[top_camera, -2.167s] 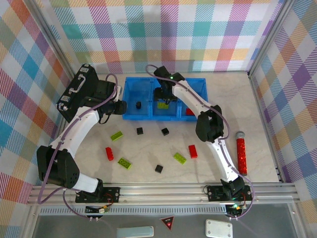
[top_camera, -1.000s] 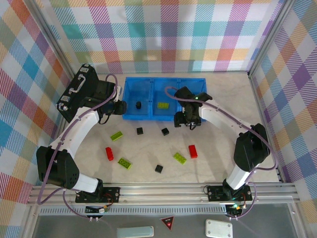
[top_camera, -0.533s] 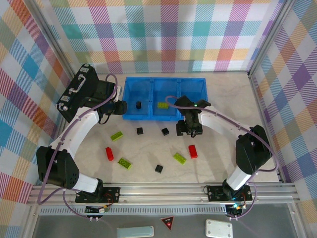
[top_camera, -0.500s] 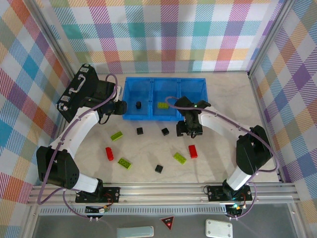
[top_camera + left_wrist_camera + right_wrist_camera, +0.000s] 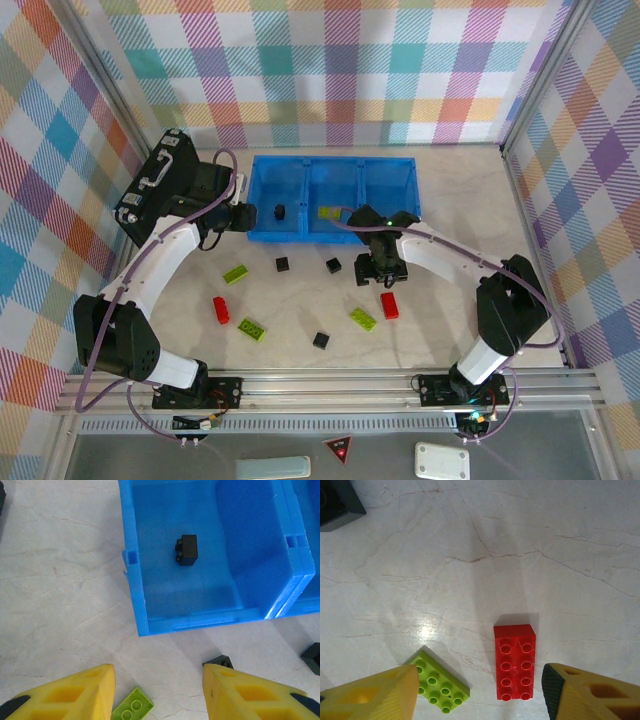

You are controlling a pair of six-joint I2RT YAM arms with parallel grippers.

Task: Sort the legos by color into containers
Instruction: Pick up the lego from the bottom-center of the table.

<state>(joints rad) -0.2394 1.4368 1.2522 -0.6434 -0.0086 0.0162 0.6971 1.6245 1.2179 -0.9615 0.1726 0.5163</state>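
Marble tabletop (image 5: 470, 555) holds an eight-stud red brick (image 5: 515, 661) near a lime-green brick (image 5: 439, 682).

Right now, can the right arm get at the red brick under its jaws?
Probably yes. The red brick lies bare on the table between the open jaws, nothing over it. The green brick sits close beside, apart, and may get nudged.

Open table (image 5: 520, 540) surrounds the red brick (image 5: 515, 661); a green brick (image 5: 440, 686) lies near one side.
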